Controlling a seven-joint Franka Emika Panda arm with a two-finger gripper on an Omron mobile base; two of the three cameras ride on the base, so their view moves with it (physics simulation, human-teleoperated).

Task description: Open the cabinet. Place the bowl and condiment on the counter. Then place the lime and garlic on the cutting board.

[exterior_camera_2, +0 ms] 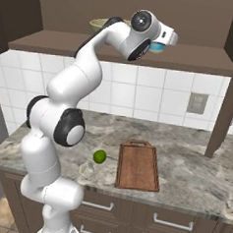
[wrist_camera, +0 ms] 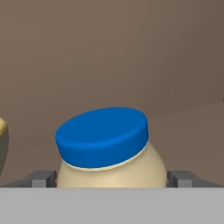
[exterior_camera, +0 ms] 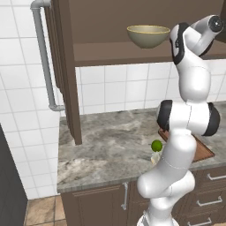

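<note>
Blue-lidded condiment (wrist_camera: 107,151) stands upright, lid up, between the wide-open gripper (wrist_camera: 112,178) fingers, not gripped.

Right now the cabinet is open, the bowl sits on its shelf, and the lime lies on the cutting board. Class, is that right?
Not quite: the lime lies on the counter, left of the cutting board, as the right base view shows. The cabinet is open and the bowl is on its shelf.

I'm looking into a home kitchen: white wall tiles (exterior_camera_2: 139,98), marbled stone countertop (exterior_camera: 110,150), dark wooden wall cabinet (exterior_camera: 66,66), drawers (exterior_camera_2: 170,223) below.
</note>
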